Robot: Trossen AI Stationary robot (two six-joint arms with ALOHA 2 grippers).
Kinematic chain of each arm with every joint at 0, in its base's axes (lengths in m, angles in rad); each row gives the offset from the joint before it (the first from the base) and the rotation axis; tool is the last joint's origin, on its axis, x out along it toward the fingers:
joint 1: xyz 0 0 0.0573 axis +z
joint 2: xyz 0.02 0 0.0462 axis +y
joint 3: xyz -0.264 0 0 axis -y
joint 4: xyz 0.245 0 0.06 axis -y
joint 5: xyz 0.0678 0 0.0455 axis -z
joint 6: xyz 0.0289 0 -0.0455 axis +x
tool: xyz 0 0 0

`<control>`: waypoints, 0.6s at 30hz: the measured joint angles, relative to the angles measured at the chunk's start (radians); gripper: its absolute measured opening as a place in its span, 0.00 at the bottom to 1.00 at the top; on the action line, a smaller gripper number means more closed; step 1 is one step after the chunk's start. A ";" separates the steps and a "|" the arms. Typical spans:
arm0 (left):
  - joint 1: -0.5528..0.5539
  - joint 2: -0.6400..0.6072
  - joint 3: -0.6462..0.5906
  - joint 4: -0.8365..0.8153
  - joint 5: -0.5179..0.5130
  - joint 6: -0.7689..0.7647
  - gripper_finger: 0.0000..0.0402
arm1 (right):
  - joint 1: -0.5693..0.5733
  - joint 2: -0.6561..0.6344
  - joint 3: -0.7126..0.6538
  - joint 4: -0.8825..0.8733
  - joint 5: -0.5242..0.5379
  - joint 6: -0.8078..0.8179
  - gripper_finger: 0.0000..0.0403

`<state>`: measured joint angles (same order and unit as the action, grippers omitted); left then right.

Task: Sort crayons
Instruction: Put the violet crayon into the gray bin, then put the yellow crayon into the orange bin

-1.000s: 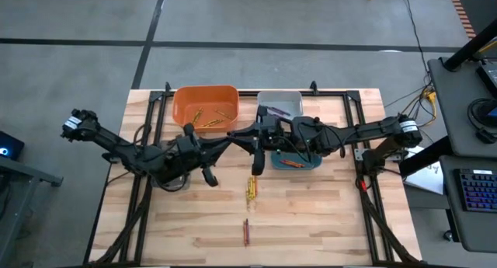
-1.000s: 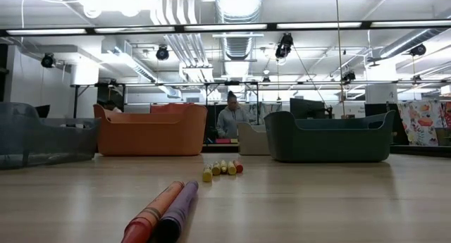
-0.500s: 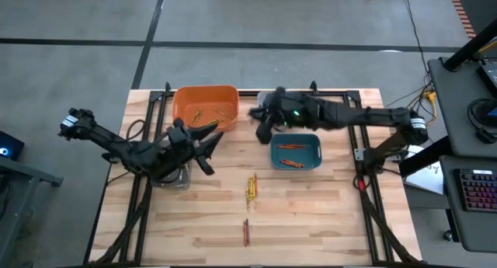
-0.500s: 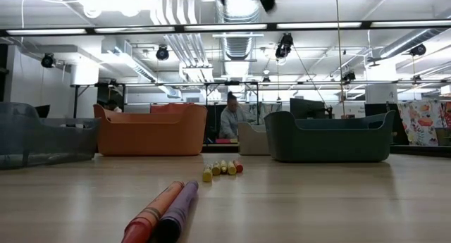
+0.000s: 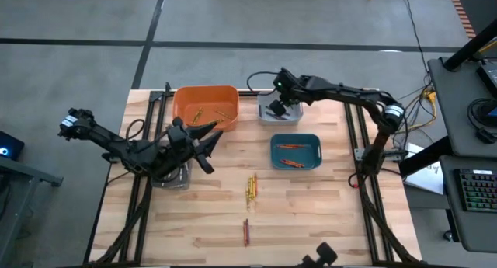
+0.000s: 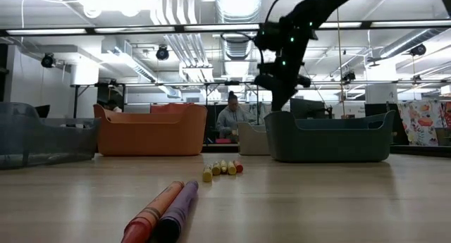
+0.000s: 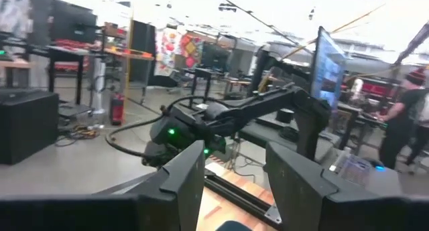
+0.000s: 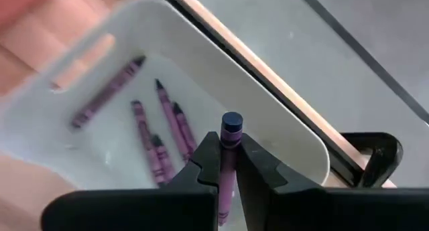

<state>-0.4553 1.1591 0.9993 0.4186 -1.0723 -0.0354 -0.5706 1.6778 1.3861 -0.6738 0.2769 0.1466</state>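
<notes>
Nearest on the table (image 5: 311,214) lie a red and a purple crayon (image 6: 163,215), with a yellow cluster (image 5: 251,187) just beyond, well apart from both arms. The left gripper (image 5: 203,142) hangs beside the orange bin (image 5: 203,93), jaws partly open and holding nothing. Farther back, the right gripper (image 8: 224,165) hovers over the white bin (image 8: 295,140), pinched on a purple stick (image 8: 228,147) above five more purple ones (image 8: 157,134). No writing is legible.

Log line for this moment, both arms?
right gripper: shut on purple crayon, above white bin | left gripper: open, empty, beside orange bin | yellow crayons remain on table
</notes>
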 joint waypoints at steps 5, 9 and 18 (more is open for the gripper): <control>0.000 0.000 0.000 0.000 -0.068 -0.007 0.35 | -0.011 0.052 0.000 0.002 0.000 -0.043 0.05; 0.000 0.000 0.000 -0.001 -0.099 -0.007 0.35 | -0.010 0.061 0.000 0.041 -0.045 -0.049 0.10; 0.001 0.001 0.000 -0.010 -0.107 -0.007 0.35 | -0.011 0.044 0.000 0.074 -0.108 -0.054 0.14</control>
<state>-0.4545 1.1603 0.9993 0.4082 -1.1798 -0.0426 -0.5816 1.7222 1.3865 -0.5996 0.1686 0.0929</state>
